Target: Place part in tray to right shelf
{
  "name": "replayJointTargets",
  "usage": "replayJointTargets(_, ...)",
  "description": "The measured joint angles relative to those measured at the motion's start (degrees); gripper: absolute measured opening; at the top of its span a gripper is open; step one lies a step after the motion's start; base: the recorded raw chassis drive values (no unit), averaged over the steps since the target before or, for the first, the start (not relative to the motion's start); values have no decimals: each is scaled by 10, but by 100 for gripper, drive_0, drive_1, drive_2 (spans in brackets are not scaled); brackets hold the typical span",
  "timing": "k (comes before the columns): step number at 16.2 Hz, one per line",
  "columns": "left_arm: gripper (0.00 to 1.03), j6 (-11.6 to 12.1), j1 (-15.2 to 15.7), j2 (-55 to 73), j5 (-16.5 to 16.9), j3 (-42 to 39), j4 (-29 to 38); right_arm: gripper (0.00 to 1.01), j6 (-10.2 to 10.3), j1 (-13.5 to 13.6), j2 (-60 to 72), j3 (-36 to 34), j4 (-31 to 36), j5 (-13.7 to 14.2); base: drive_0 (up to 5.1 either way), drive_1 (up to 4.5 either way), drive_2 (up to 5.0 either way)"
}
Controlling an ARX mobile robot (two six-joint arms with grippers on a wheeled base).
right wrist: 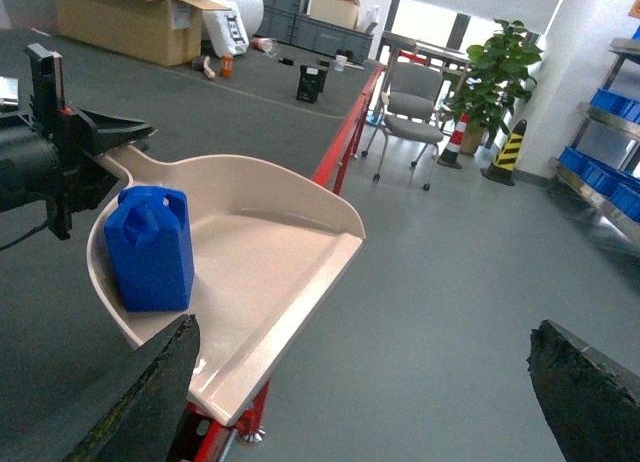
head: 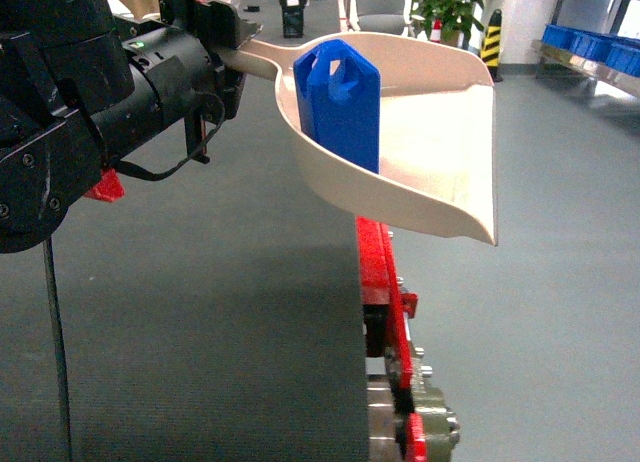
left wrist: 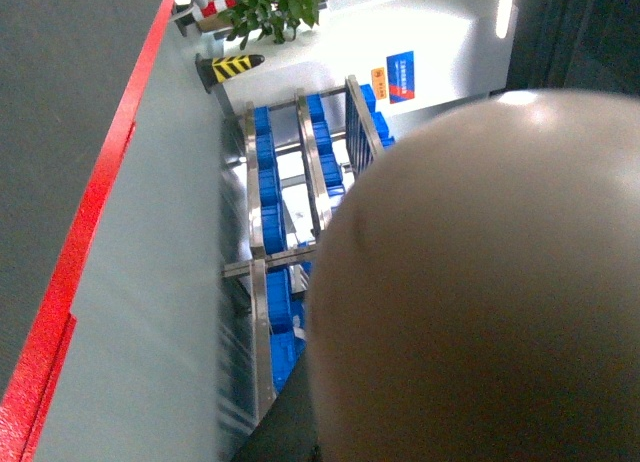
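While left gripper [head: 225,57] clamps the handle, beige scoop tray [head: 440,142] hangs airborne; blue part [head: 340,102] stands upright inside at 9 o'clock. Right gripper [right wrist: 365,382] fingers spread, empty. Shelf [right wrist: 600,132] at 3 o'clock.

Head view close behind tray [head: 440,142], left wrist beneath it, right wrist view shares it

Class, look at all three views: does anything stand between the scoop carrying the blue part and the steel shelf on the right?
Nothing visible does. The tray, with the part inside, faces open grey floor up to the right shelf.
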Motion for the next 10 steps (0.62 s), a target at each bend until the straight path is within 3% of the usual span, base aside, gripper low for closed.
replayJointTargets(10,15,0,0,0,0,0,-1,98,0,0,0,0,-1,1,0,0,0)
